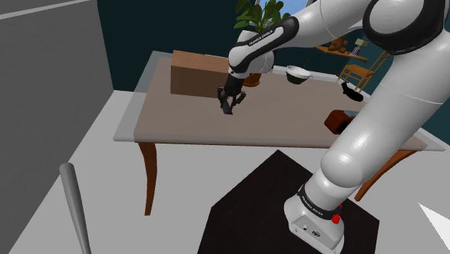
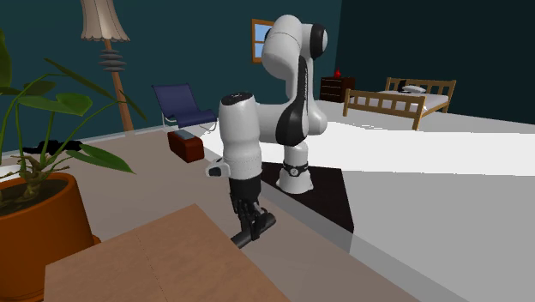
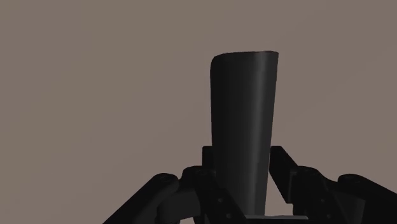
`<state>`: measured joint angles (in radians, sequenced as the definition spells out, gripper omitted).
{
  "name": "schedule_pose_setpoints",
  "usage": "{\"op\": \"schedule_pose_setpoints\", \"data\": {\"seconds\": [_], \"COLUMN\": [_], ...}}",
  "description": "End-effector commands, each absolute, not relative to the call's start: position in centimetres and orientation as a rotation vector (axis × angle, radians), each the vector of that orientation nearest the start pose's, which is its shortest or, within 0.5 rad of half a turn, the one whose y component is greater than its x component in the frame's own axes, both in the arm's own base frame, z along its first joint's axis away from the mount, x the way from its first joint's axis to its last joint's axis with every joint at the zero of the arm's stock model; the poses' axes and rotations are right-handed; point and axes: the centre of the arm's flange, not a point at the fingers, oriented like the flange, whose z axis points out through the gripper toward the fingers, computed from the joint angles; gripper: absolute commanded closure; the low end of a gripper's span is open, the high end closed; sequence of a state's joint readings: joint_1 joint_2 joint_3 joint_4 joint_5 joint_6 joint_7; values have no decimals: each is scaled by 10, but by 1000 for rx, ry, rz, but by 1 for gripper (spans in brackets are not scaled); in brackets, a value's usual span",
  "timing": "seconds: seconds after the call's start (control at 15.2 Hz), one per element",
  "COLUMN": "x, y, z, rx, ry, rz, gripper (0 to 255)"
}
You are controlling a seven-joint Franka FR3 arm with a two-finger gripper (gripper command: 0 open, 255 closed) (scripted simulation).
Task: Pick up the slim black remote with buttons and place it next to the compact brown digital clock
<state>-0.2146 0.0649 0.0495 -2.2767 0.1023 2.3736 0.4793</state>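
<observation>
**Item: remote** (image 3: 245, 108). Slim and black, with a smooth face toward the wrist camera; no buttons can be made out.
**Location:** clasped between the two fingers of the pincer (image 1: 228, 105), with much of its length jutting past the fingertips. It is over the bare worktop (image 1: 180, 123), just in front of a large brown box (image 1: 195, 75).
**Pincer:** closed on the remote.
**Destination: clock** (image 1: 337, 120). Small and dark brown, on the worktop well apart toward the shoulder view's right, partly behind the arm.
**Also present:** white bowl (image 1: 297, 73) near the far edge, between pincer and clock.
**Hazards, as judged:**
- The overhang acts as a long lever, so a quick swing could pivot the remote or let it slip.
- A low carry could drag its tip along the worktop.
- Lowering it too close could knock the clock.
</observation>
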Motion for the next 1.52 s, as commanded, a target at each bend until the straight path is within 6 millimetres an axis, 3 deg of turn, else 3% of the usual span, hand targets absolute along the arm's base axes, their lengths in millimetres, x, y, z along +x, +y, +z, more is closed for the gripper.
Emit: {"op": "schedule_pose_setpoints", "data": {"seconds": [0.0, 1.45], "x": [520, 520], "y": [-85, -85], "z": [341, 457], "rx": [-2867, -2867], "ry": [1074, 1074], "rz": [-30, -30], "gripper": [255, 255]}}
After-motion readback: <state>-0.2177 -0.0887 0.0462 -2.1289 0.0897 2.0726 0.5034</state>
